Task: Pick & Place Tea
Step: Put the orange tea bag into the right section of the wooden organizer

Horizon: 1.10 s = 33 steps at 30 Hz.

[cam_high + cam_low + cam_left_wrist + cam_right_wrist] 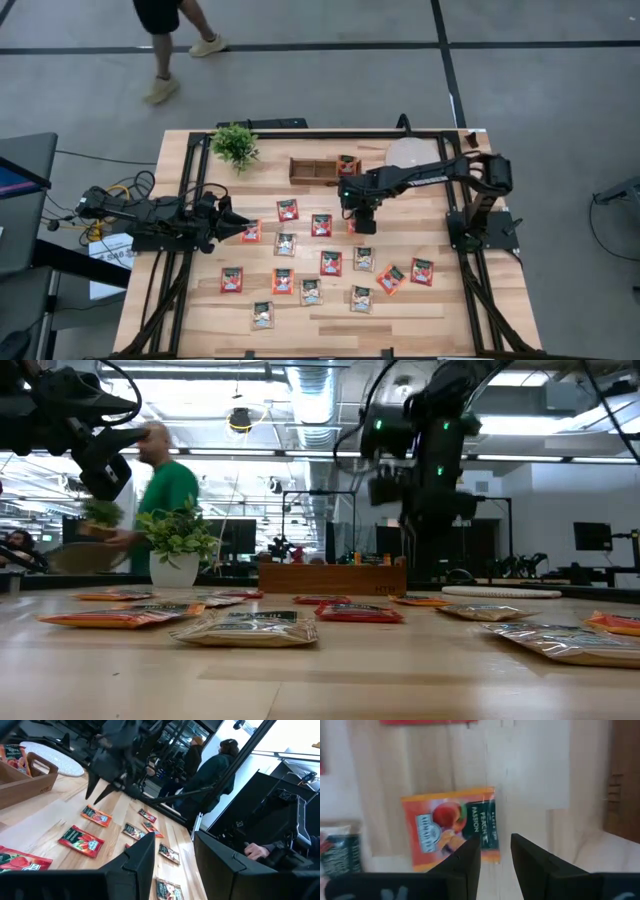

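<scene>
One orange sachet point(451, 827) under right gripper point(495, 851).

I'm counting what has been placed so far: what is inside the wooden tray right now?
One orange tea sachet stands in the right end compartment of the wooden tray. The compartments left of it look bare. The right gripper hangs over the table beside the tray, its arm hiding the tray's front right corner.

Hidden in the high view under the right end effector point(362, 212): most of one orange sachet point(451, 827). Cut off by the right wrist view's edges: a red sachet point(425, 721) and a pale sachet point(339, 849). Too small to read from above: the sachet labels.
</scene>
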{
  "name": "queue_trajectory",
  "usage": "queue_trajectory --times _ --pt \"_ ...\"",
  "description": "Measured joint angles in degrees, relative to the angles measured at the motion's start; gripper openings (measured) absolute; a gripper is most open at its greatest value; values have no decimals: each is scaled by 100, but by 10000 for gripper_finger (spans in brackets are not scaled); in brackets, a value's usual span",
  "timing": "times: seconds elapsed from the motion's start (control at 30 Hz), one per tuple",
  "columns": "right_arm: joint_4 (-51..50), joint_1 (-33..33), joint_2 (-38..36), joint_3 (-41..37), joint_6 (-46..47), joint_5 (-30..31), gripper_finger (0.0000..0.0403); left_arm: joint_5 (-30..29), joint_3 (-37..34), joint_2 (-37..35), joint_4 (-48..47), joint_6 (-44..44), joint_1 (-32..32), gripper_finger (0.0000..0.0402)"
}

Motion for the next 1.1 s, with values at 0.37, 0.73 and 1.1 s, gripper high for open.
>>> queue_trajectory --times 0.37,0.73,1.1 --pt "-75 -8 666 100 166 -113 102 10 -2 0 38 -22 2 129" --pt "-371 8 721 436 60 -113 73 6 -2 1 44 -22 1 129" --pt "-578 8 726 526 -18 -83 7 4 0 1 43 -20 1 129"
